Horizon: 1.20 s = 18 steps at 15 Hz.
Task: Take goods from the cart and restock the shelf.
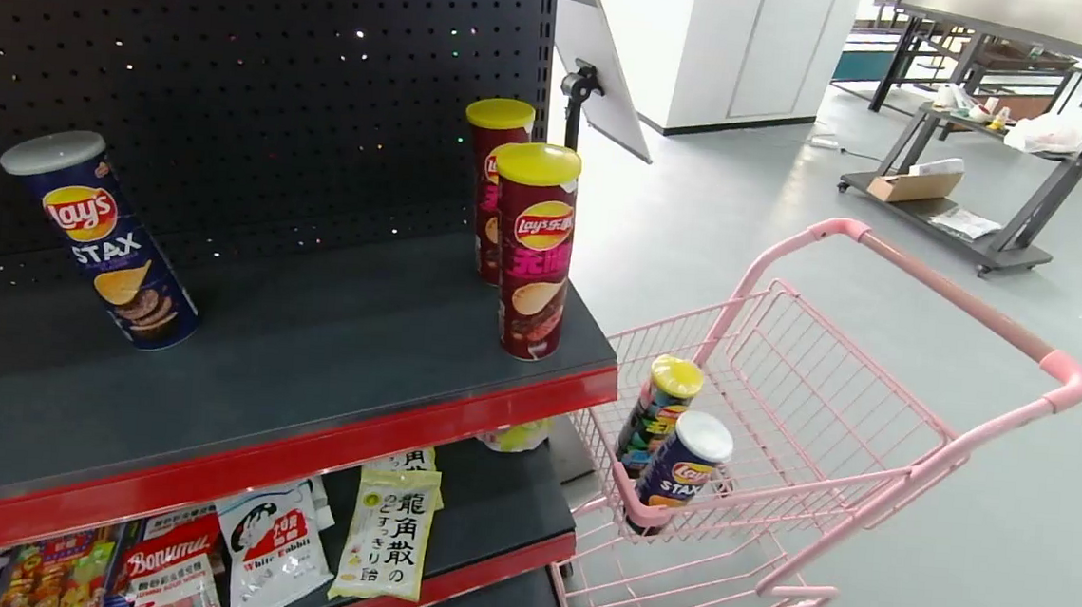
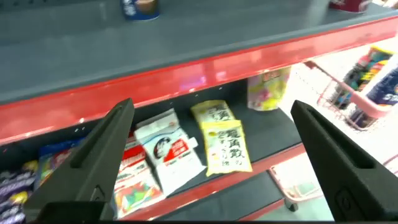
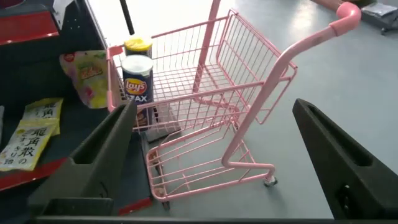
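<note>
A pink cart stands to the right of the shelf and holds two chip cans: a blue one with a white lid and a yellow-lidded one behind it. In the right wrist view the same cart and its blue can lie ahead of my open right gripper. The top shelf carries a blue can at the left and two maroon cans at the right end. My left gripper is open and empty, facing the lower shelf's snack bags.
Snack bags fill the lower shelf. A black pegboard backs the top shelf. Behind the cart are open grey floor, a white cabinet and a metal table frame with a box on it.
</note>
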Tool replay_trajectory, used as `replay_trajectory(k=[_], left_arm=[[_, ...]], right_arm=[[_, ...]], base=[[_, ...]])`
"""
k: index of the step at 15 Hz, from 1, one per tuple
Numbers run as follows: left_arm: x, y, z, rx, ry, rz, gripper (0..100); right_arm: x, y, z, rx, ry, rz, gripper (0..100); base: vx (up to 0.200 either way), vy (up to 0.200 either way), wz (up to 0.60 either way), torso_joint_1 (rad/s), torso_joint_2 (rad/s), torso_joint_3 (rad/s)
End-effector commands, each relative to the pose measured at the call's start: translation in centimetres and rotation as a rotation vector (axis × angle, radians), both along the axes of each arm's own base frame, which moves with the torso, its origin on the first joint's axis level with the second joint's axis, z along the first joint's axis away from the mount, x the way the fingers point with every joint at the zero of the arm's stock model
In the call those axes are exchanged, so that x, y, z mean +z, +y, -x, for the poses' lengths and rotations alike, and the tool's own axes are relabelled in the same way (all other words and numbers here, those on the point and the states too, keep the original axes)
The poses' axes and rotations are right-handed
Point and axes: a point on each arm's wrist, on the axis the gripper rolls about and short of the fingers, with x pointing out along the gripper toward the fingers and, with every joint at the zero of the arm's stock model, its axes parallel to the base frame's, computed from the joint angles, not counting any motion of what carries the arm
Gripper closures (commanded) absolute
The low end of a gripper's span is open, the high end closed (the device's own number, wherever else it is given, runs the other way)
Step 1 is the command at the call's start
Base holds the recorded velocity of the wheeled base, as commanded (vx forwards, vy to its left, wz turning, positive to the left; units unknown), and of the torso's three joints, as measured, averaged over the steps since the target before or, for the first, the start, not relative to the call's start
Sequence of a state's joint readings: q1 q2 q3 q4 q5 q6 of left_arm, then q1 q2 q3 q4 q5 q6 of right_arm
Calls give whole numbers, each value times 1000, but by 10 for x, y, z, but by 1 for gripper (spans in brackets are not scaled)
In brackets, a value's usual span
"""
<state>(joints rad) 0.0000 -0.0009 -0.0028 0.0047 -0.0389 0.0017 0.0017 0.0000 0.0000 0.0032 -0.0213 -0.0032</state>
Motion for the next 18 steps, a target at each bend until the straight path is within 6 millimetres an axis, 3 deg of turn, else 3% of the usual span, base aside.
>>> replay_trajectory(k=[1, 6, 18], left_arm=[[0, 0, 0, 1, 0, 0, 0], [0, 0, 0, 1, 0, 0, 0], [0, 0, 0, 1, 0, 0, 0]], right_arm=[[0, 0, 0, 1, 0, 0, 0], [0, 0, 0, 1, 0, -2, 0], [0, 0, 0, 1, 1, -3, 0]], base=[[0, 0, 0, 0, 0, 0], [0, 0, 0, -39, 87, 53], [0, 0, 0, -173, 432, 262]])
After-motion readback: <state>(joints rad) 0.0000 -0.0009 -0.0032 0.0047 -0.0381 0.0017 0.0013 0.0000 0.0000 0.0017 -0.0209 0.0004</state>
